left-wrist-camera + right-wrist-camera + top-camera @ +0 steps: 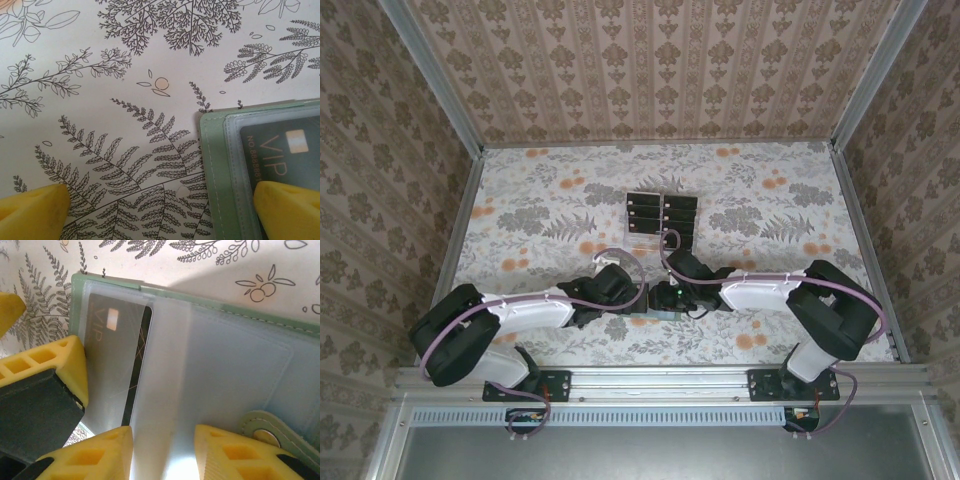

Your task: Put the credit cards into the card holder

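Our left hand (160, 207) is spread wide and holds nothing. One yellow finger (287, 210) rests on the edge of the sage-green fabric card holder (240, 355), probably to pin it to the floral counter (100, 75). A black VIP credit card (112, 355) sits inside its clear plastic sleeves (165, 340). Our right hand (167, 455), half-closed, straddles them; we cannot tell whether it grips.

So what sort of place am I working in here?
Probably a staged robot test booth, not a real room: damask-wallpapered panel walls in aluminium framing, a floral-print tabletop, and black-and-white robot arms bolted to a metal rail.
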{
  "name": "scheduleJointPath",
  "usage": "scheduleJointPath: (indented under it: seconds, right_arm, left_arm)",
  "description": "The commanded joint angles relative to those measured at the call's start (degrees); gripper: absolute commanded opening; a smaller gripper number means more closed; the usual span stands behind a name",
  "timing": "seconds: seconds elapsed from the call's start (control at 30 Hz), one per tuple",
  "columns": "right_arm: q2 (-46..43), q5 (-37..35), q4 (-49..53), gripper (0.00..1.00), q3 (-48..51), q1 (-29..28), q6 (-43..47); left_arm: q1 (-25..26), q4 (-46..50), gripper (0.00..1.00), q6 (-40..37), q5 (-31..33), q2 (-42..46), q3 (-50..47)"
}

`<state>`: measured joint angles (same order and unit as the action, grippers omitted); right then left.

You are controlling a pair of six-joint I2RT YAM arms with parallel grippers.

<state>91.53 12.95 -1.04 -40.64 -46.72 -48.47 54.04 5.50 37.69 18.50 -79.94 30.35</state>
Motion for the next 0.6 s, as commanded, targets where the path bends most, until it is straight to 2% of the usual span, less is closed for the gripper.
scheduleJointPath:
  seconds: [0.0,0.2,0.3,0.43,0.57]
  right_arm:
    - [0.4,1.6,-0.9,0.32,1.1,0.5,-1.2]
    - [-1.9,0.9,0.4,0.27,1.8,0.9,-1.3]
    - [-2.8,0.7,1.2,0.17,1.6,1.1,-1.0]
    - [-4.0,0.5,2.5,0.0,1.2,1.2,-0.7]
    - [-6.2,0.0,4.7,0.0,0.5,1.3,-0.3]
  left_arm:
    - [0.7,3.4,1.0,0.3,0.1,-1.9,-2.0]
    - [0.8,3.2,1.0,0.4,0.0,-1.4,-2.4]
    - [0.9,3.3,1.0,0.5,0.0,-1.0,-2.6]
    - [1.0,3.8,1.0,0.6,0.0,0.1,-2.7]
    - [1.0,4.6,1.0,1.1,0.0,2.6,-3.2]
